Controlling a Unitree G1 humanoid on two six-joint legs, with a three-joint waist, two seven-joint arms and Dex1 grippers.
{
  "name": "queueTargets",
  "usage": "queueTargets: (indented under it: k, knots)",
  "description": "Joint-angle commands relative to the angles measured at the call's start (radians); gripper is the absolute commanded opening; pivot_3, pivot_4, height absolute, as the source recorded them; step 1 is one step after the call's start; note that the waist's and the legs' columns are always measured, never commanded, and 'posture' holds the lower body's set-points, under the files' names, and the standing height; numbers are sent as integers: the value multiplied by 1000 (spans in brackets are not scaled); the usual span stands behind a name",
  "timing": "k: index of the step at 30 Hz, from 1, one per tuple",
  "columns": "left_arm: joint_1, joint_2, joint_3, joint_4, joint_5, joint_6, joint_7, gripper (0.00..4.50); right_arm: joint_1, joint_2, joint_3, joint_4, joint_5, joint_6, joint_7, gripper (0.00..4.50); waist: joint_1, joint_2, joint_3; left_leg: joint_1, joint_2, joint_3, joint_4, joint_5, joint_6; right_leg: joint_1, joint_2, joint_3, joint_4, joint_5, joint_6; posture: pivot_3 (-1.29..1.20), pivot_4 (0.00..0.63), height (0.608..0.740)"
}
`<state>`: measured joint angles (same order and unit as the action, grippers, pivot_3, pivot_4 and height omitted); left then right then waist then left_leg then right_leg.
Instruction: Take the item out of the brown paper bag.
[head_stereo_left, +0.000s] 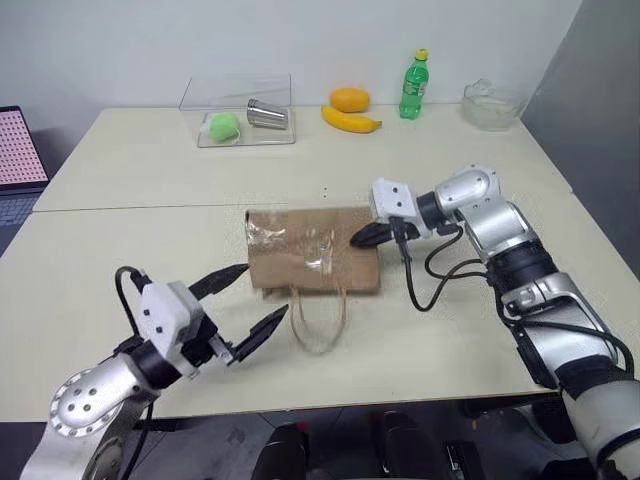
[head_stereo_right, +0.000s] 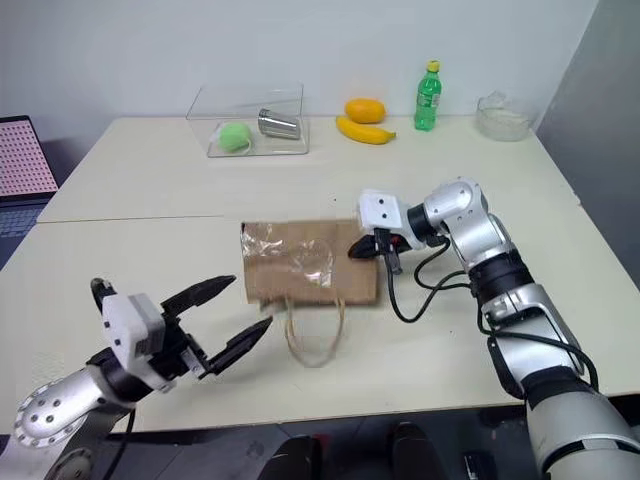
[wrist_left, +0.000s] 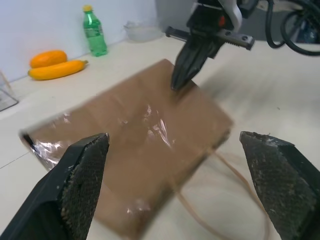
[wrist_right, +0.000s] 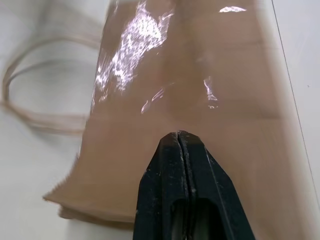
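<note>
Head pair looks fwd/down over counter; wrist cams sit close, both share brown paper bag w/ head views.

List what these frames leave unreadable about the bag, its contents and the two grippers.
- Contents of the flat, creased brown kraft paper bag: hidden by its paper, head views.
- Whether the shut right gripper touches the paper: too small, head views; unclear in the left wrist view.
- Bag's opening: blurred, both wrist views.
- Open left gripper: fingers cut off by the left wrist view's bottom edge.
</note>
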<state>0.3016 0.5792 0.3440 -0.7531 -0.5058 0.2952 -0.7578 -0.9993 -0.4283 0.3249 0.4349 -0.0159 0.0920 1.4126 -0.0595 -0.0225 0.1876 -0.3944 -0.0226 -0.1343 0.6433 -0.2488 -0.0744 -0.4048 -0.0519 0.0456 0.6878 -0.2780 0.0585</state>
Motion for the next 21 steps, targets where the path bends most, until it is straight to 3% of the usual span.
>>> queueTargets:
  k: [1, 6, 9, 16, 21]
  knots:
    - [-50, 52, 41, 15, -4, -58, -39, 4397, 42, -20, -59, -209, 59, 112, -53, 10, 4, 0, 0, 0, 0, 0, 0, 0, 0, 0, 0, 0, 0, 0, 0, 0, 150, 740]
    - [-167, 134, -46, 156, 69, -199, -174, 4397, 232, -89, -160, -589, 212, 386, -123, 10, 21, 0, 0, -2, 0, -1, 0, 0, 0, 1, 0, -2, -3, 0, 0, 0, 150, 740]
    - [-219, 180, -108, 265, 145, -265, -225, 4500, 363, -135, -186, -775, 271, 488, -172, 607, 27, 1, 0, -3, -1, -1, -1, 0, 0, 1, 0, -2, -7, 0, 0, 0, 150, 740]
    - [-391, 231, -295, 596, 315, -710, -431, 4500, 698, -128, -301, -1152, 409, 728, -433, 3056, 25, 1, -1, -3, 0, 0, -3, 0, 0, 1, 0, -2, -7, 0, 0, 0, 150, 740]
    - [-504, 179, -402, 757, 374, -873, -438, 4500, 850, -149, -317, -1286, 447, 788, -543, 3056, 28, 1, -1, -2, 0, 0, -1, 0, 0, 1, 0, -2, -7, 0, 1, 0, 150, 740]
